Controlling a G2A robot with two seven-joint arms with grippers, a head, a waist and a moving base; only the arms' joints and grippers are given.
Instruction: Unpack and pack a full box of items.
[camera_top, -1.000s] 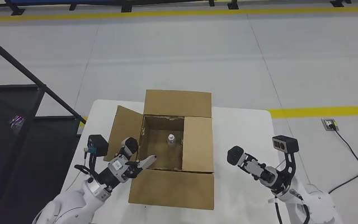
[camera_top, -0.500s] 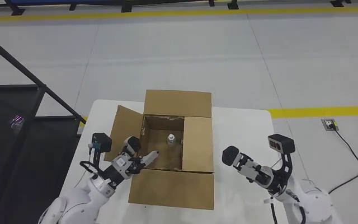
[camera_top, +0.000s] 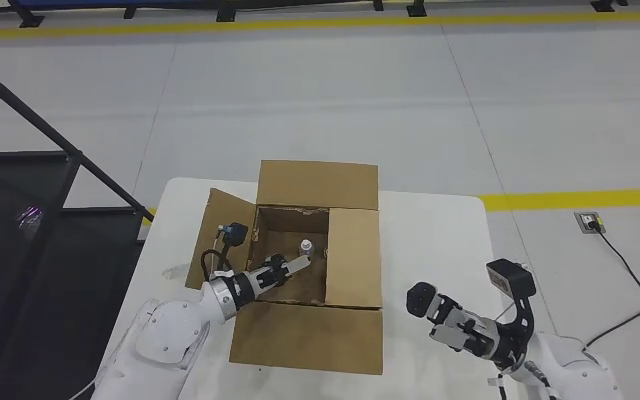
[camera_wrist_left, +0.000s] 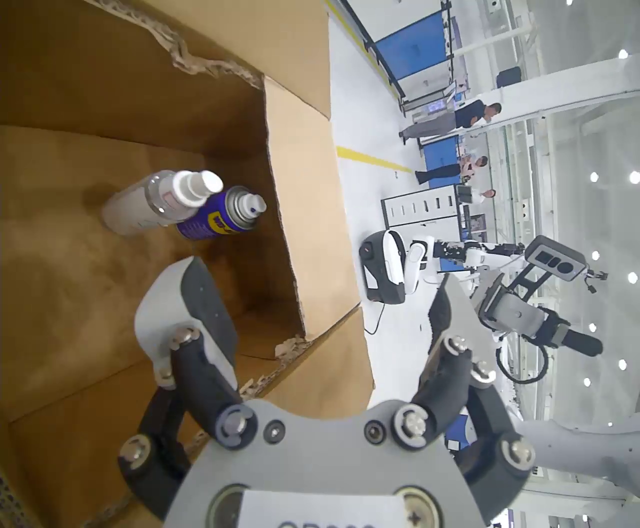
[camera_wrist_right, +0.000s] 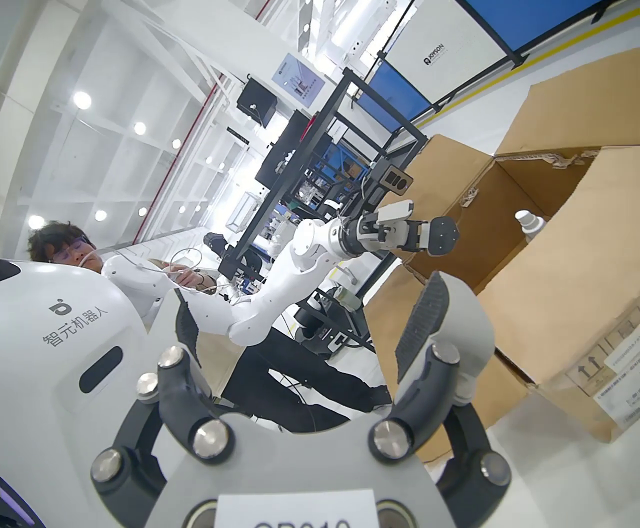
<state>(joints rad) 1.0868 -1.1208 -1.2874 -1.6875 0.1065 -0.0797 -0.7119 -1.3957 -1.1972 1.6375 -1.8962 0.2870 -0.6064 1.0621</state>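
A cardboard box (camera_top: 305, 340) sits in the middle of the white bench (camera_top: 440, 240) with three of its four flaps folded outward. The right flap lies flat and covers part of the opening.

Inside, a clear bottle (camera_top: 307, 247) with a white pump top stands upright on the box floor, close to the far wall. The left wrist view shows a blue spray can (camera_wrist_left: 220, 215) standing just beside it; whether the two touch cannot be told.

The left gripper (camera_top: 295, 265) reaches in over the left wall of the box, above the opening. Its tips point toward the bottle and are near it but apart from it. Its fingers (camera_wrist_left: 200, 295) are spread wide with nothing between them.

The right gripper (camera_top: 422, 298) hangs over the bare bench, to the right of the box and nearer than the bottle, well clear of the cardboard. It is also spread open and holds nothing.
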